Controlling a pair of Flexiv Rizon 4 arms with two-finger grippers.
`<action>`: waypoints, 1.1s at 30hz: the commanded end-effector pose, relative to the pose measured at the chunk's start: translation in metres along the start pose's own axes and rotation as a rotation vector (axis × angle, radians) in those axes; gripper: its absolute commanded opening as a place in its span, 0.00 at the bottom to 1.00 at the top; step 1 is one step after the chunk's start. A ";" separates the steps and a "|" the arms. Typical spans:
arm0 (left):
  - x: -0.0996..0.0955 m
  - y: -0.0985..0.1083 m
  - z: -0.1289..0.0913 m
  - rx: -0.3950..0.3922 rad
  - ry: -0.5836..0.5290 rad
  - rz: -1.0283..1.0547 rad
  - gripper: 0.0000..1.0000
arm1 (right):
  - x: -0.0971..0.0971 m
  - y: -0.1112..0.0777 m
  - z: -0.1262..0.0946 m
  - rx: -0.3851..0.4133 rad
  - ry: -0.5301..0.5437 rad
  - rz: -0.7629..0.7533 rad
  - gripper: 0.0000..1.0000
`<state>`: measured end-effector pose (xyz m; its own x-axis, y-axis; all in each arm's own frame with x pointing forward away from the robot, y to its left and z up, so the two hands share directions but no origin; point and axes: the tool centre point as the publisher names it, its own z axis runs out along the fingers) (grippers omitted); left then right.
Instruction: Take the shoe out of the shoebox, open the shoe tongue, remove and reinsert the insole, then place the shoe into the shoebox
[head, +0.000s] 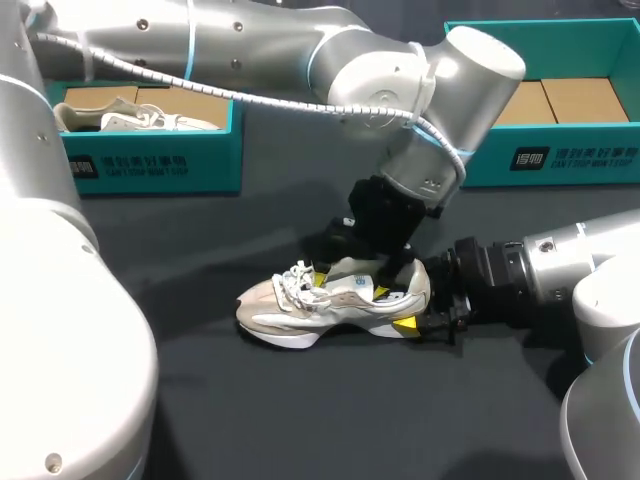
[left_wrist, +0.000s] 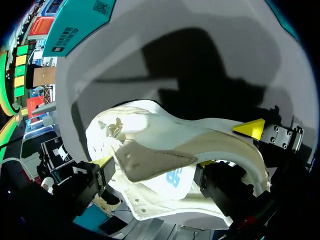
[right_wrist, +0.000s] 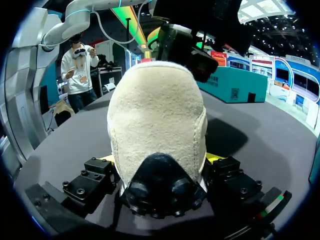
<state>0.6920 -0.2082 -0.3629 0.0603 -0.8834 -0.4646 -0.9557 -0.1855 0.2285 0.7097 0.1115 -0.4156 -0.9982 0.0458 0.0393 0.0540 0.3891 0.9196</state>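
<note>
A white and beige sneaker lies on its sole in the middle of the dark table, toe to the left. My left gripper comes down over its opening. In the left wrist view this gripper is open, and its fingers straddle the raised tongue and the upper. My right gripper comes in low from the right at the heel. In the right wrist view the fuzzy heel fills the gap of that gripper, both fingers pressed against its sides. The insole is hidden.
A teal shoebox at the back left holds another pale shoe. A second teal shoebox with cardboard inside stands at the back right. The left arm's elbow hangs over the table's middle.
</note>
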 end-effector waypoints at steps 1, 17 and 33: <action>0.000 -0.001 0.000 -0.009 -0.010 0.005 0.88 | 0.000 0.000 0.003 0.003 -0.001 0.000 0.00; -0.010 0.001 -0.005 -0.010 -0.039 0.018 0.49 | 0.000 0.000 0.003 0.003 -0.001 0.000 0.00; -0.020 0.007 -0.023 0.031 -0.007 0.028 0.36 | 0.000 0.000 0.003 0.003 -0.001 0.000 0.00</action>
<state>0.6925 -0.2057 -0.3375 0.0278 -0.8807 -0.4729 -0.9633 -0.1500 0.2226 0.7097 0.1116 -0.4155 -0.9982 0.0459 0.0392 0.0540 0.3891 0.9196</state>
